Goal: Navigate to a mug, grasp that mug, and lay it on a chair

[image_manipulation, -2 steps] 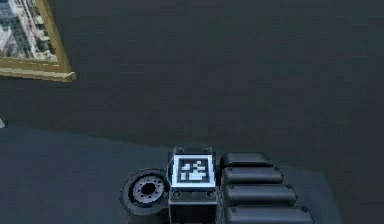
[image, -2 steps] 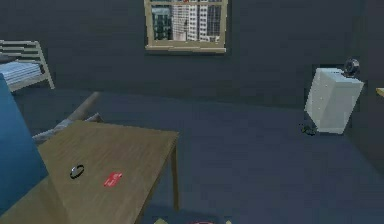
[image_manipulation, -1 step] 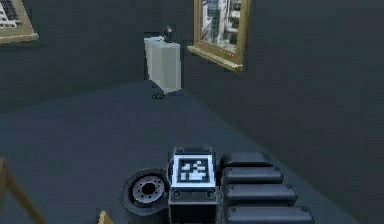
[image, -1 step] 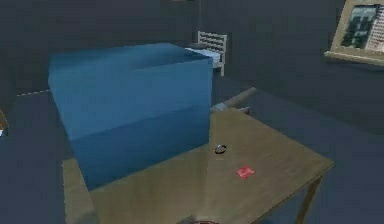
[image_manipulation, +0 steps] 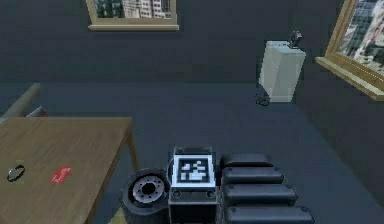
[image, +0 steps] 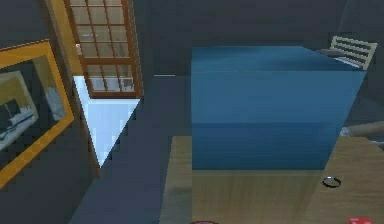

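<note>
Wood grain runs across the bottom of my forward view: a table [image: 250, 190] right ahead, with a big blue box [image: 270, 105] standing on it. I can't pick out a mug for sure. The best candidate is the reddish round rim at the forward view's bottom edge, near the middle; the small dark ring [image: 331, 182] on the tabletop near the right edge looks like a watch, with a small red thing [image: 355, 219] near it. The same pair lies at the arm side view's left. The reddish rim could be a mug's, seen from above, but I can't tell. A white slatted chair [image: 350, 48] peeks past the box's top right corner, well apart from the reddish rim.

The arm [image_manipulation: 250, 190] sits at the bottom of the arm side view, with the gripper [image_manipulation: 148, 190] a dark round lump left of the marker square [image_manipulation: 195, 168]. I can't make out its fingers, so I can't tell whether it grips anything.

I judge this to be the approach step. To do it well I'd turn the base so the reddish rim lines up with the arm's reach, creep in along the table edge, and confirm it's a mug before extending. The main risk is clipping the table corner with the base.
</note>
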